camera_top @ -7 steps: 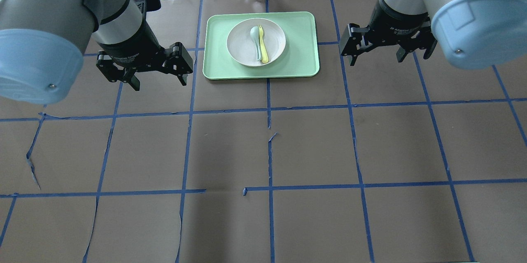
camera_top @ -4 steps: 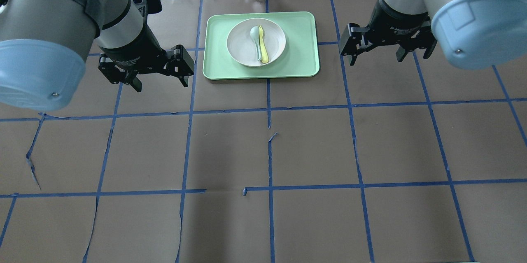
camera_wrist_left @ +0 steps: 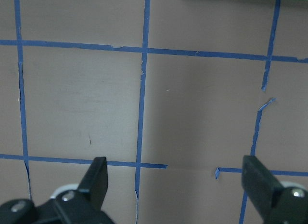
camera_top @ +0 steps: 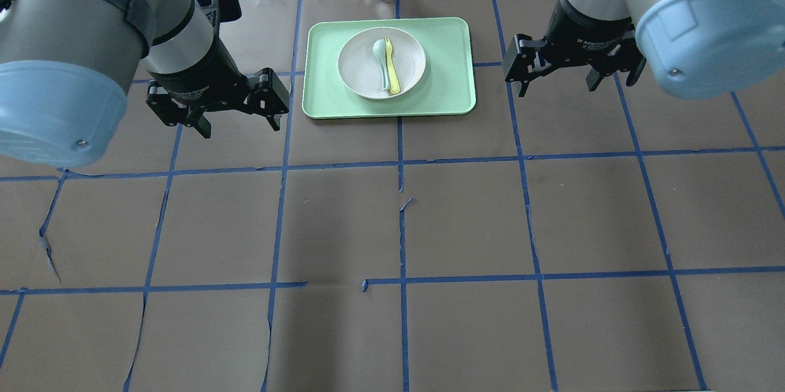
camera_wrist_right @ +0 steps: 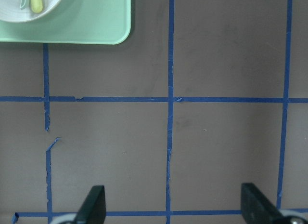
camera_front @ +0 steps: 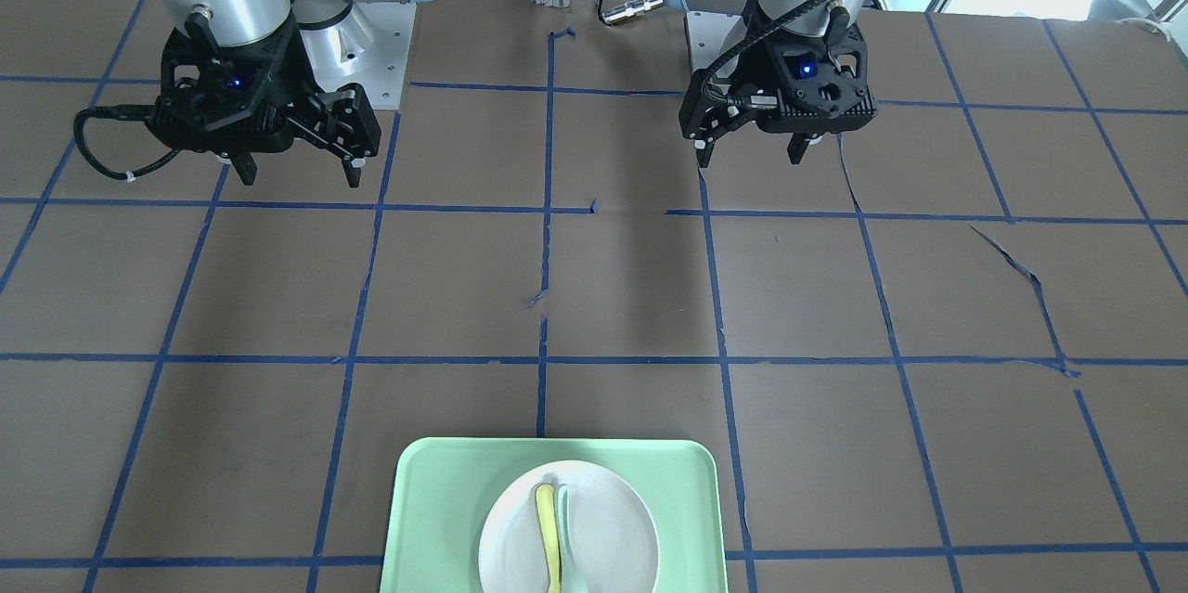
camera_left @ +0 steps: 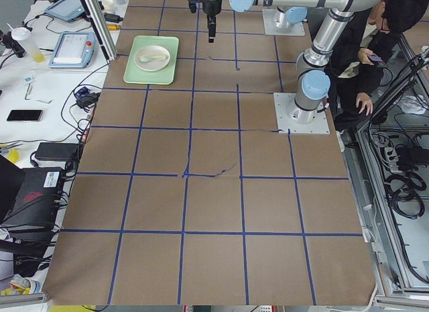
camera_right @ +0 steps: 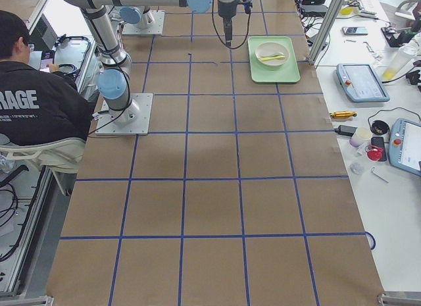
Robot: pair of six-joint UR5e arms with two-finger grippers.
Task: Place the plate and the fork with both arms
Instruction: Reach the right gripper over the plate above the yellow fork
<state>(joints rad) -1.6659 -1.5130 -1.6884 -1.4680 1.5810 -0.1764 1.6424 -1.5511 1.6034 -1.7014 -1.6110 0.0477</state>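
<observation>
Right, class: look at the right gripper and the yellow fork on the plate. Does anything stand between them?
Nothing visible blocks the way. Between the right gripper and the fork lie only the brown table cover and the low rims of the tray and plate. The spoon lies right beside the fork, on its far side.

One plate [camera_top: 356,67], one fork [camera_top: 393,77], one spoon [camera_top: 379,48], one tray [camera_top: 449,85].

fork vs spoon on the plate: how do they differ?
Colour: the fork is yellow, the spoon pale mint-green.
Head: the fork ends in short tines, the spoon in a rounded bowl.
Position: in the overhead view the fork lies to the right of the spoon.
Shared: both are slim and lie flat, close side by side, on the plate, heads toward the table's far edge and handles toward the robot.
</observation>
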